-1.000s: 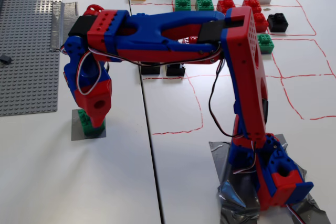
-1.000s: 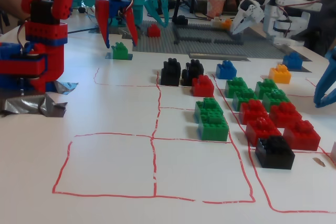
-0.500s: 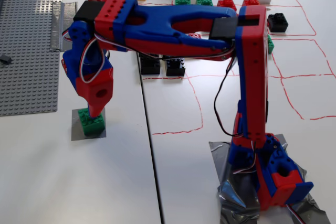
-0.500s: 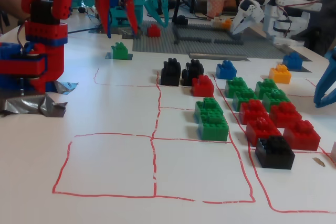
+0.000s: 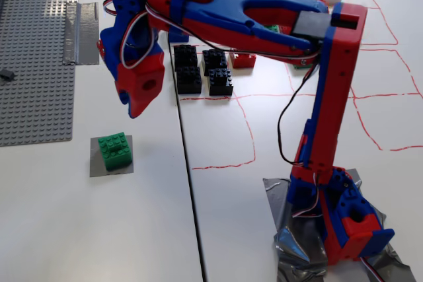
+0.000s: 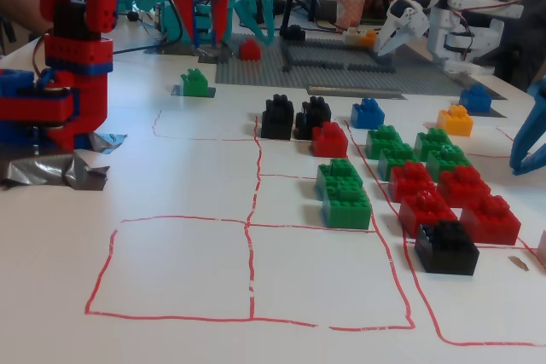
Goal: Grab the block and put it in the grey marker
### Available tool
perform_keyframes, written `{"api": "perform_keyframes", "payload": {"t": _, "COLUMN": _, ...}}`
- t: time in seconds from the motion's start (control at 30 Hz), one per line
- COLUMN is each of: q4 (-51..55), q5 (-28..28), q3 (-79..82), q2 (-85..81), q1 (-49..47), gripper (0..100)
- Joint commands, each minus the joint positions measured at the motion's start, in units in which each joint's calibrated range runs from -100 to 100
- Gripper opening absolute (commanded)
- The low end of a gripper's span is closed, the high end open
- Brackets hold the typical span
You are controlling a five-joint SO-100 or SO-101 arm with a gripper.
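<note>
one block (image 5: 115, 150) is sitting alone on the grey marker (image 5: 99, 166) in a fixed view, studs up, while the gripper (image 5: 135, 107) is hanging above and apart from it, grasping nothing; whether its fingers are parted is hard to tell here. in another fixed view, the block (image 6: 195, 83) is resting on the marker (image 6: 179, 91) with the gripper (image 6: 209, 38) raised over it, tips clearly apart.

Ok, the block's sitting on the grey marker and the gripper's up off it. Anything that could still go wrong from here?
Two things, probably minor. The block sits skewed on the grey marker, its upper corner close to the edge, so a nudge could push it off. The gripper hangs above and slightly right of it in the high fixed view; a low retreat might clip it, or the black bricks beside the arm.
</note>
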Motion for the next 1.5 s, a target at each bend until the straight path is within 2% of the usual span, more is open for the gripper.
{"api": "perform_keyframes", "payload": {"t": 0.0, "q4": 0.7, "q5": 0.9, "q3": -1.8, "q2": -7.1, "q1": 2.1, "gripper": 5}}
{"api": "perform_keyframes", "payload": {"t": 0.27, "q4": 2.3, "q5": 3.6, "q3": 0.5, "q2": -11.8, "q1": 7.0, "gripper": 0}}
{"api": "perform_keyframes", "payload": {"t": 0.83, "q4": 12.2, "q5": 12.6, "q3": 0.9, "q2": -20.3, "q1": 21.0, "gripper": 0}}
{"api": "perform_keyframes", "payload": {"t": 1.47, "q4": 13.6, "q5": 19.9, "q3": 9.5, "q2": -27.4, "q1": 46.6, "gripper": 0}}
